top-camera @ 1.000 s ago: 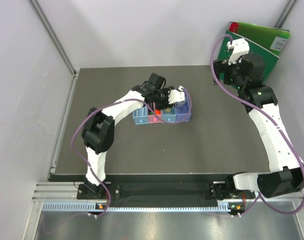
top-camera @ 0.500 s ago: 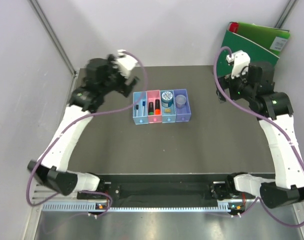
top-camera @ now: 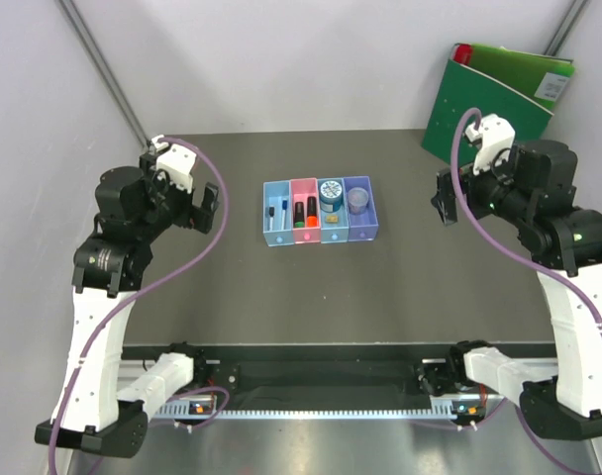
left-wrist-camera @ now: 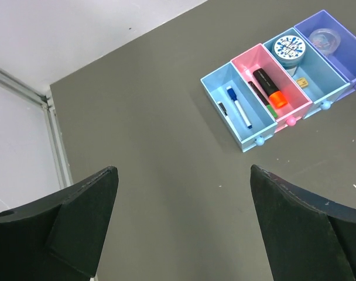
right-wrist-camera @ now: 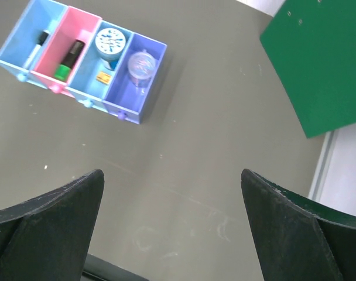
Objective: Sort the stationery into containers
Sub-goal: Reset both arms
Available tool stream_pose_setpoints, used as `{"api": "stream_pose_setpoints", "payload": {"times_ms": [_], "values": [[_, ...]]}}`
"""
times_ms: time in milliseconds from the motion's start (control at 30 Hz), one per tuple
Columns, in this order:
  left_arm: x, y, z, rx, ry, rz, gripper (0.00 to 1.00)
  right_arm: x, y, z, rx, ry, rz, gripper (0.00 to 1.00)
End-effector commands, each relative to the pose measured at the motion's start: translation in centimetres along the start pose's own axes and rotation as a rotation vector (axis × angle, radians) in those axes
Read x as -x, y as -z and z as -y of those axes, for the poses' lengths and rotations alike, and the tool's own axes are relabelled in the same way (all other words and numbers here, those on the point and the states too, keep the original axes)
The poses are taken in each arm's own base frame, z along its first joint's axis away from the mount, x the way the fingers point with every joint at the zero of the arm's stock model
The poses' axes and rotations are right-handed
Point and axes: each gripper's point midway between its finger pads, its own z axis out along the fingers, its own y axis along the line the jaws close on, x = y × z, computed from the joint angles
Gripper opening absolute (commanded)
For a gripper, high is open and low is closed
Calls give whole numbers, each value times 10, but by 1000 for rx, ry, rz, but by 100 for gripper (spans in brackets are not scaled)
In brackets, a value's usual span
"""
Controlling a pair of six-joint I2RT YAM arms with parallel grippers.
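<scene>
Left pincer (left-wrist-camera: 182, 173) pulled back from containers (right-wrist-camera: 151, 88), gaping, partly cropped

The dark grey table (top-camera: 311, 297) carries a joined row of four bins (top-camera: 364, 236) toward its far edge.

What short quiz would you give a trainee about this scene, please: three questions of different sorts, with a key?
1. True or false: the left gripper holds a marker.
2. What colour is the bin holding the tape roll? A) pink B) purple C) light blue
3. Fill in: the markers lie in the ___ bin.
Key: 1 false, it is open and empty; 2 C; 3 pink bin.
</scene>
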Motion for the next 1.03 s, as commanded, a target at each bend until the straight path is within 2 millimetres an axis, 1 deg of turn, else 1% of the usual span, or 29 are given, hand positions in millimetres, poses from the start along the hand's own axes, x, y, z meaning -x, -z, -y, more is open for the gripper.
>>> {"api": "stream_pose_setpoints", "payload": {"times_ms": [0, 33, 133, 233, 267, 333, 367, 400, 433, 467, 700, 867, 1000], "values": [[-4, -6, 0, 3, 80, -11, 99, 20, 20, -9, 41, -5, 94, 100], [-5, -8, 1, -11, 94, -16, 99, 19, 21, -11, 55, -4, 96, 100], [-14, -12, -4, -31, 139, -44, 99, 21, 24, -13, 62, 1, 114, 100], [-19, -13, -21, -58, 218, -34, 99, 21, 27, -13, 54, 3, 131, 99], [-20, -9, -34, -51, 256, -17, 99, 22, 27, -13, 53, 3, 136, 100], [-24, -10, -44, -73, 296, -16, 99, 23, 28, -13, 54, 0, 139, 100], [-26, -6, -56, -45, 316, -11, 98, 24, 28, -13, 55, -1, 142, 100], [-27, -6, -56, -64, 333, -7, 99, 25, 29, -13, 55, -1, 147, 100], [-27, -5, -60, -57, 341, 1, 99, 27, 29, -13, 57, 0, 153, 100], [-31, -4, -65, -41, 359, 0, 98, 27, 28, -14, 61, -4, 149, 100], [-34, 0, -65, -32, 371, 24, 98, 29, 25, -16, 75, -5, 150, 100], [-38, -1, -65, -26, 370, 21, 99, 28, 22, -15, 75, -6, 142, 100], [-36, 0, -65, -23, 361, 26, 99, 27, 21, -18, 92, -10, 142, 100]]}}
